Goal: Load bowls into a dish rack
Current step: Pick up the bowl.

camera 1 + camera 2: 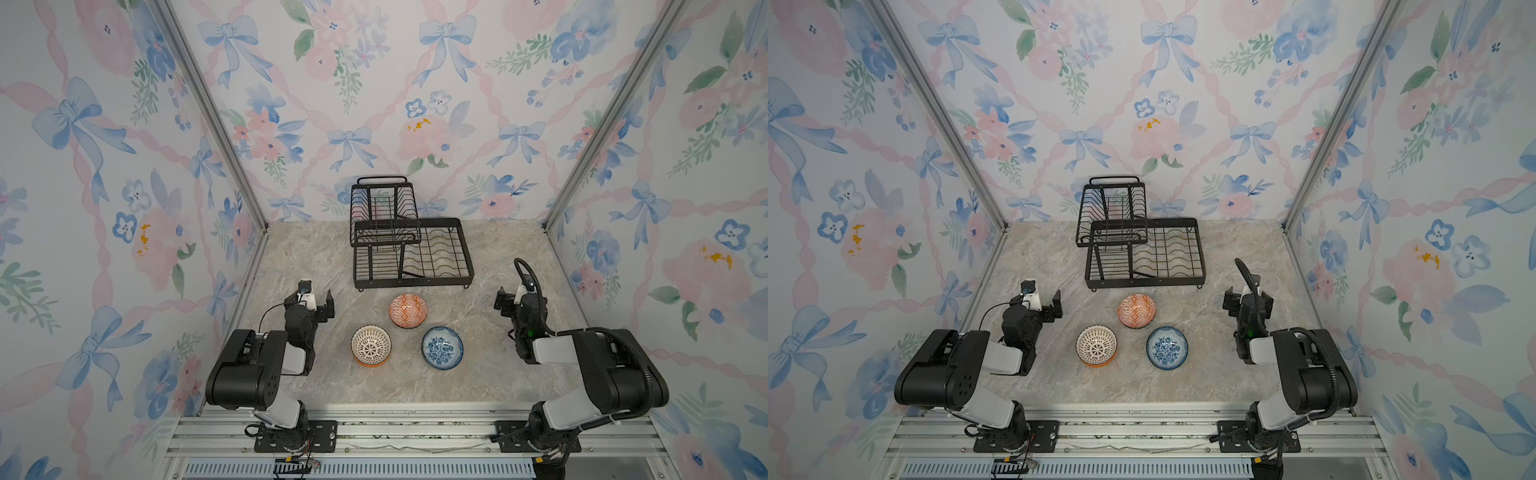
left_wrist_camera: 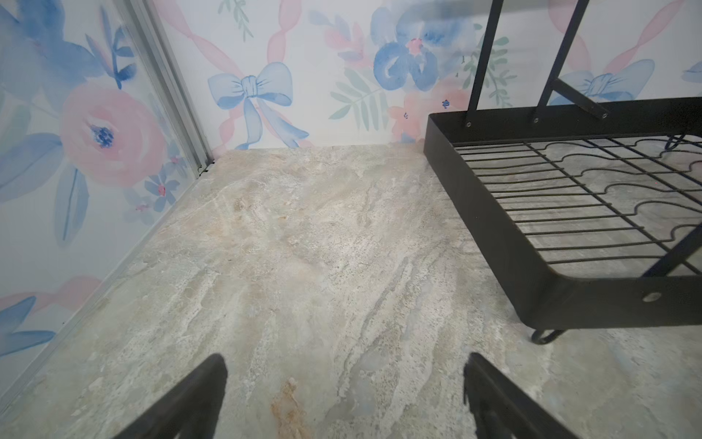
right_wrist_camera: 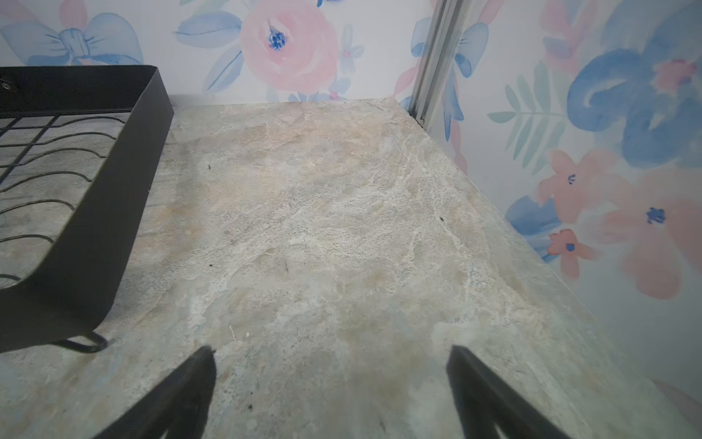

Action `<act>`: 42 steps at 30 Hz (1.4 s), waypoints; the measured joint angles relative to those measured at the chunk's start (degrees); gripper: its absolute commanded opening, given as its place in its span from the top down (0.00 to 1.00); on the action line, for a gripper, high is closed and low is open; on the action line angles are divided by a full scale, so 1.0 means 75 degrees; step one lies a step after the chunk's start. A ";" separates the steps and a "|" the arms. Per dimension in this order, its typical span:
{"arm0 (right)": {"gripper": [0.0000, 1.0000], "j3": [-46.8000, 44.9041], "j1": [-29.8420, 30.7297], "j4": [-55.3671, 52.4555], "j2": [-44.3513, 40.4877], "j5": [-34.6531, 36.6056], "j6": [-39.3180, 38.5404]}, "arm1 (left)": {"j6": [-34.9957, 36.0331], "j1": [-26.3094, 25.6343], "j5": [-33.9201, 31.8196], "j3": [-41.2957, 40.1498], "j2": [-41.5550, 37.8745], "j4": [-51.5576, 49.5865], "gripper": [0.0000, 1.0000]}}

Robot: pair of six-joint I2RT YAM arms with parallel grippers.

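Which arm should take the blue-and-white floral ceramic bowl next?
Right: the blue-and-white floral ceramic bowl sits nearer the right gripper, open and empty; the white-lattice, orange-sided ceramic bowl lies roughly between it and the left gripper.

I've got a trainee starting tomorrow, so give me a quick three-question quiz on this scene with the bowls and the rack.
1. How many bowls stand on the table?
2. Which bowl is nearest the rack? A lattice bowl, B orange bowl, C blue bowl.
3. True or false: the rack already holds a bowl.

Key
1. Three.
2. B.
3. False: both tiers are empty.
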 measured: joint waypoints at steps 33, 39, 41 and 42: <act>0.03 0.0064 0.0259 0.0038 -0.0093 0.0262 -0.0143 | -0.0099 -0.0187 -0.0801 0.0428 -0.0825 -0.1373 0.02; 0.03 -0.0131 0.0507 0.0338 -0.0119 0.0621 -0.0344 | -0.0490 -0.0562 -0.1918 0.0597 -0.2938 -0.3156 0.02; 0.03 0.0198 0.0583 -0.0603 -0.0385 0.0915 -0.0388 | -0.0679 -0.0624 -0.2113 0.0685 -0.3418 -0.3937 0.02; 0.03 0.0592 0.0641 -0.1355 -0.0603 0.1040 -0.0402 | -0.0790 -0.0688 -0.2186 0.0761 -0.3608 -0.4334 0.02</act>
